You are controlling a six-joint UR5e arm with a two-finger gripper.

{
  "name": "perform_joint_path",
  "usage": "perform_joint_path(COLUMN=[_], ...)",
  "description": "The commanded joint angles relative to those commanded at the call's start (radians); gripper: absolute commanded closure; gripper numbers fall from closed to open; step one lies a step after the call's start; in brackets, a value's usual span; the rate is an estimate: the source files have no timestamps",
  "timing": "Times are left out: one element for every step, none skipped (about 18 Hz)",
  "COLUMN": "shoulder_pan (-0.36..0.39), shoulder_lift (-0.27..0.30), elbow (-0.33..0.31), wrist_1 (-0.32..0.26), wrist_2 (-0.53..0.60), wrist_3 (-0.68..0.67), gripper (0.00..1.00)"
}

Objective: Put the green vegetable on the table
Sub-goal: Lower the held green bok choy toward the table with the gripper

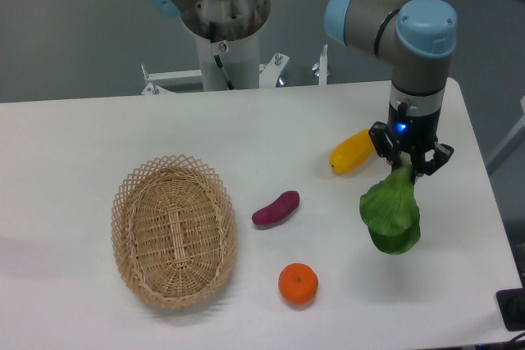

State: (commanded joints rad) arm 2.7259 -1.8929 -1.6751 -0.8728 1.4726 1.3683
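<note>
Pinching the green vegetable (391, 212) at its upper end, the gripper (409, 166) hangs near the right side of the table (98, 133), leaf drooping below the fingers. Landmark: the wicker basket (174, 232), at the left. The vegetable is well to its right, past a purple sweet potato (276, 208) and an orange (298, 284). A yellow vegetable (352, 152) lies just beside the gripper, on the basket's side.

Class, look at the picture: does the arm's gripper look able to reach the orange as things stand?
Probably not yet: the gripper is shut on the green vegetable. The way to the orange looks free, but the load must be set down first.
</note>
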Motion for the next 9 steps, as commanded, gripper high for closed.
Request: perform_joint_path(shoulder_pan=[-0.003, -0.005, -0.005, -0.005, -0.005, -0.008, -0.009, -0.011, -0.011], shoulder_lift=[-0.005, -0.012, -0.014, -0.018, -0.025, -0.028, -0.034, -0.041, -0.049], elbow=[0.002, 0.003, 0.005, 0.008, 0.005, 0.008, 0.008, 0.005, 0.000], wrist_1=[0.002, 0.003, 0.002, 0.000, 0.002, 0.005, 0.009, 0.020, 0.038], wrist_2=[0.002, 0.003, 0.005, 0.006, 0.006, 0.008, 0.008, 0.008, 0.009], wrist_3=[-0.002, -0.003, -0.005, -0.006, -0.011, -0.015, -0.018, -0.020, -0.023], gripper=[0.61, 0.61, 0.61, 0.61, 0.61, 0.61, 0.61, 0.61, 0.61])
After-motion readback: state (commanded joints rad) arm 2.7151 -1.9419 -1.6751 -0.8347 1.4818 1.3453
